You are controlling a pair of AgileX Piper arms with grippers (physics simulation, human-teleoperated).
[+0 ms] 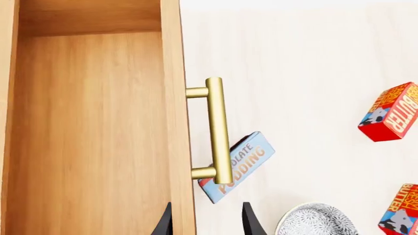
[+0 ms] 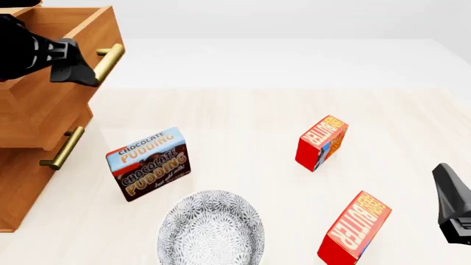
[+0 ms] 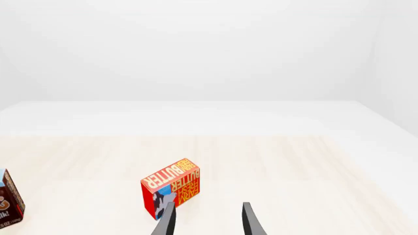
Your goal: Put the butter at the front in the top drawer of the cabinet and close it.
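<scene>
Flanking front butter (image 2: 353, 227): bowl (image 2: 212, 229), other butter.

We see the red butter (image 2: 353, 227) carton lying on its side at the table's near edge, while the light-brown cabinet's (image 2: 22, 182) top drawer (image 2: 52, 99) hangs pulled open, its brass handle outward.

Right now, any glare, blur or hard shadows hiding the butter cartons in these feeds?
Front view: flat, even light, only faint shadows; both butter cartons sharp, lettering readable. Right wrist view: one carton crisp, white backdrop featureless. Left wrist view: no glare on the brass handle.
</scene>
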